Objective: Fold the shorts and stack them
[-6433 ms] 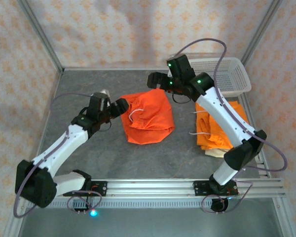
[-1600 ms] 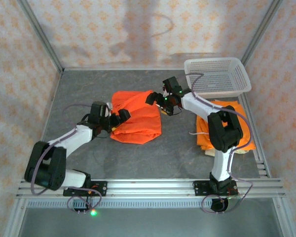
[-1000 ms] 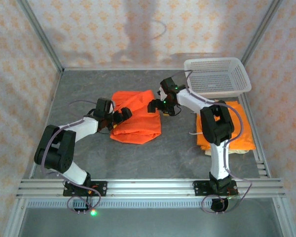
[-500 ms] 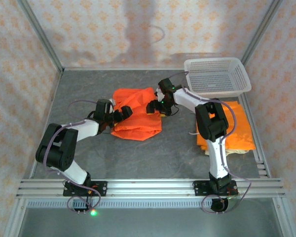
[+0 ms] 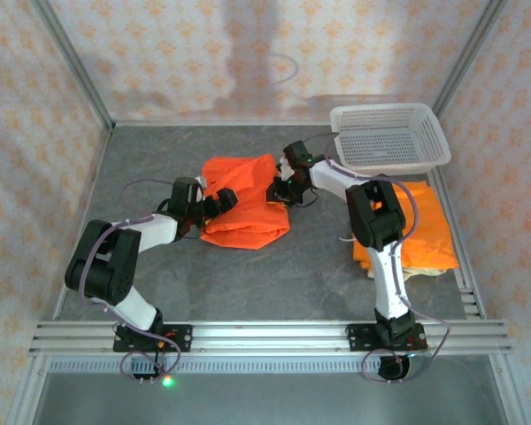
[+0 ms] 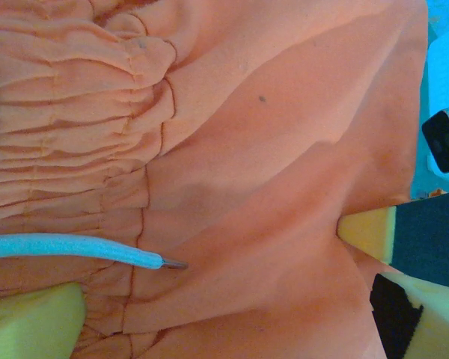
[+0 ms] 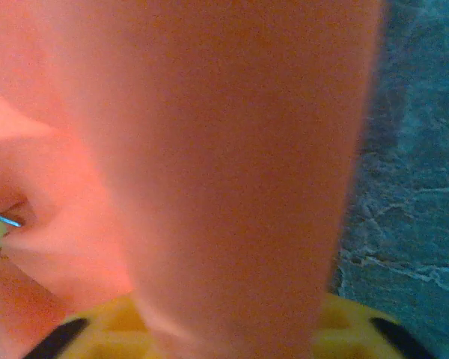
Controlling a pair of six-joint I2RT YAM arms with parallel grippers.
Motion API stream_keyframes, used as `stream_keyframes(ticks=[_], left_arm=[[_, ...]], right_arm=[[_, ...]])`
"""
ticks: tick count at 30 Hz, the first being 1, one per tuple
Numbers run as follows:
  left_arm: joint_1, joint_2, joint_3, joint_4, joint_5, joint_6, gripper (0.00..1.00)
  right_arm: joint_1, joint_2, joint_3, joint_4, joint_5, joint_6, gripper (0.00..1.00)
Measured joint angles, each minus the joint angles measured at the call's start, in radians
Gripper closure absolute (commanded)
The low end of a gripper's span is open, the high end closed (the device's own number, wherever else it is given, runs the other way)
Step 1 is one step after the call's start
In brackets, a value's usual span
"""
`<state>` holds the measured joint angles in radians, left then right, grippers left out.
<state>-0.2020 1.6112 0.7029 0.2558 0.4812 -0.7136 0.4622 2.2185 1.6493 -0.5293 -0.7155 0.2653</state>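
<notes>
Grey, stone-patterned bench (image 5: 274, 274) carries everything, with a white mesh basket (image 5: 391, 166) at its far right corner. Just in front of the basket lies the stack (image 5: 425, 235): one orange pair on top, with the beige shorts (image 5: 382, 275) peeking out at its near edge. The loose orange shorts (image 5: 243, 208) sit mid-bench, well apart from that stack, bunched into a rough double layer rather than a flat rectangle. The left arm (image 5: 146, 232) reaches in low from the left and the right arm (image 5: 332, 180) from the right, so the garment lies between them. The left jaws are wide open over the cloth by the gathered waistband (image 6: 60, 149), beside the pale drawstring (image 6: 75, 249), with one yellow pad (image 6: 30, 325) at the fabric's edge. The right jaws seem clamped on the opposite edge, since creases converge on their pad (image 6: 363, 233). By my reading, folding the third pair is under way and stacking comes after. The next move calls for laying the held edge over evenly, keeping the fabric taut so no layer buckles, and then letting go.
</notes>
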Motion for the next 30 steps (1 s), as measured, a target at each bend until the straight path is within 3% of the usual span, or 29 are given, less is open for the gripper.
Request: stream_keyframes(ticks=[3, 13, 24, 30], left_arm=[[0.000, 0.000, 0.000, 0.005, 0.000, -0.011, 0.00], [0.000, -0.077, -0.017, -0.063, -0.023, -0.029, 0.00], [0.002, -0.175, -0.026, -0.155, -0.046, -0.030, 0.00], [0.002, -0.164, -0.043, -0.154, -0.044, -0.053, 0.00]], right_arm=[[0.011, 0.000, 0.000, 0.001, 0.034, 0.008, 1.00], [0.086, -0.048, 0.011, -0.096, 0.311, -0.027, 1.00], [0.086, -0.315, 0.015, -0.451, 0.672, -0.129, 1.00], [0.067, -0.346, 0.039, -0.646, 0.859, -0.163, 1.00]])
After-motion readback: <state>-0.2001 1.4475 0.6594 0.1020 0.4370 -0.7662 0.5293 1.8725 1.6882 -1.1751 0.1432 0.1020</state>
